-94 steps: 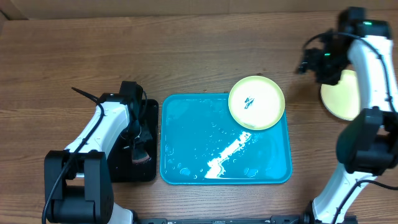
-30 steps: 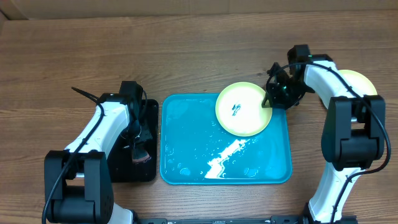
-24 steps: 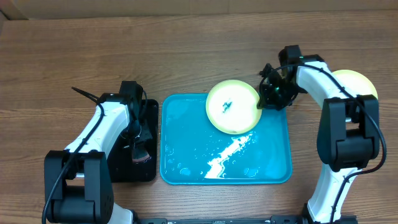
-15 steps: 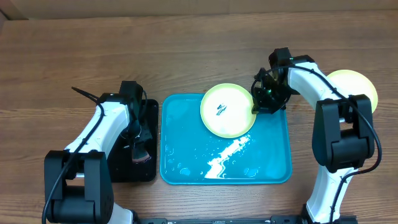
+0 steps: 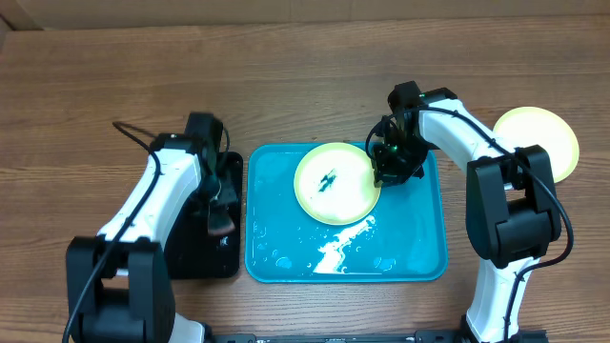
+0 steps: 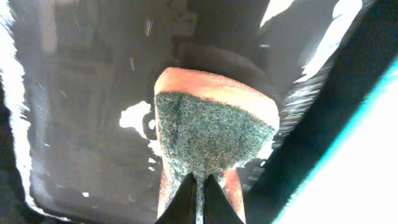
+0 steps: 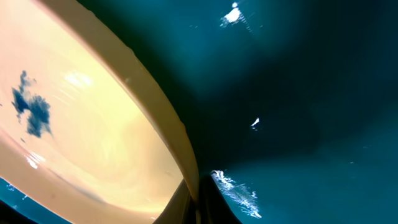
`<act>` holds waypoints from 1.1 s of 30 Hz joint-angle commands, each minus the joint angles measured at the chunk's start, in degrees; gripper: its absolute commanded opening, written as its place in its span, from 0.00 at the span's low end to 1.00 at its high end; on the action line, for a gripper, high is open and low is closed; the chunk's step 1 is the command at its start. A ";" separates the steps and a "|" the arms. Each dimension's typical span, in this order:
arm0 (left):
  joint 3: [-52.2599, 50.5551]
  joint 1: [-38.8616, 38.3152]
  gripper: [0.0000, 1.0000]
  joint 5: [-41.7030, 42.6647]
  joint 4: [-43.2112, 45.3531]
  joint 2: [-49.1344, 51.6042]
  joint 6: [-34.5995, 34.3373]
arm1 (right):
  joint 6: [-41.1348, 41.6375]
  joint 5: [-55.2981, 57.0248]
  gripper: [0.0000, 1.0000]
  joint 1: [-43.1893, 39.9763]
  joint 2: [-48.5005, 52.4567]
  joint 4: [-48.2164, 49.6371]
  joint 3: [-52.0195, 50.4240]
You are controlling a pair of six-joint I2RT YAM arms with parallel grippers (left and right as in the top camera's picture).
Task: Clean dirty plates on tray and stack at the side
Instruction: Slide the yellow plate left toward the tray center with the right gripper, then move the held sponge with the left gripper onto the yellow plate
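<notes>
Overhead first. Pinches the three o'clock rim of the dirty plate [image 5: 334, 183] with the right gripper [image 5: 386, 164], pressed together on that edge only within the last second. Has dragged the plate from the one o'clock corner of the tray [image 5: 400, 252], where it hung over the rim, in toward twelve o'clock, so that it now lies almost wholly inside with its dark smear [image 5: 327, 179] facing up. Leaves a second pale plate [image 5: 538, 143] on the table [image 5: 286, 76] out at three o'clock, well apart from the tray; probably the start of the stack. Keeps the left gripper [image 5: 217, 214] over the black tray [image 5: 191, 262] at nine o'clock, shifted only slightly.

Left wrist. Shows the sponge [image 6: 214, 124], green scouring face toward the lens and orange backing behind, nipped between the closed fingers at six o'clock. Hangs above the wet black tray, with a sliver of cyan at four o'clock.

Right wrist. Follows the plate's rim from ten o'clock down into the fingertips at six o'clock, clamped shut on it. Puts the blue-black smear at nine o'clock and wet tray from one to four o'clock.

For the task — likely brings the plate within the sponge arm's reach and steadies it there. No scrubbing yet; smear untouched.
</notes>
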 commanded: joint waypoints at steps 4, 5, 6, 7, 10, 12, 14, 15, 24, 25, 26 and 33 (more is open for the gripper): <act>7.45 -2.01 0.04 -4.35 -2.97 -4.57 1.84 | 0.72 0.46 0.04 0.04 0.07 0.11 -0.35; 7.48 -2.10 0.04 -4.13 -2.97 -4.57 2.27 | 0.70 0.50 0.04 0.11 0.07 0.07 -0.35; 7.48 -2.16 0.04 -4.09 -3.02 -4.57 2.38 | 0.74 0.72 0.04 0.15 0.07 0.09 -0.35; 7.48 -2.36 0.04 -3.85 -2.95 -4.57 2.43 | 0.76 0.70 0.04 0.22 0.07 0.11 -0.35; 7.52 -3.67 0.04 -1.40 -1.44 -4.57 3.65 | 1.11 0.72 0.04 0.44 0.07 0.28 -0.35; 7.52 -5.11 0.04 1.31 0.35 -4.57 4.15 | 1.18 1.14 0.04 0.90 0.07 0.28 -0.35; 7.52 -7.08 0.04 3.13 2.21 -4.57 4.17 | 1.18 1.31 0.04 1.51 0.07 0.28 -0.35; 7.52 -8.24 0.04 4.09 3.23 -4.57 4.09 | 1.25 1.27 0.04 1.84 0.07 0.26 -0.35; 7.52 -17.92 0.04 8.26 9.25 -4.50 0.07 | 10.27 5.51 0.04 6.51 0.07 -0.20 -0.35; 7.52 -18.71 0.04 8.24 9.64 -4.39 -0.39 | 11.04 5.46 0.04 7.04 0.07 0.00 -0.35; 7.52 -19.37 0.04 8.24 9.92 -4.20 -0.74 | 11.26 5.31 0.04 7.43 0.07 0.28 -0.35; 7.50 -21.42 0.05 10.93 12.87 1.53 -1.95 | 11.43 4.98 0.04 8.68 0.07 1.14 -0.35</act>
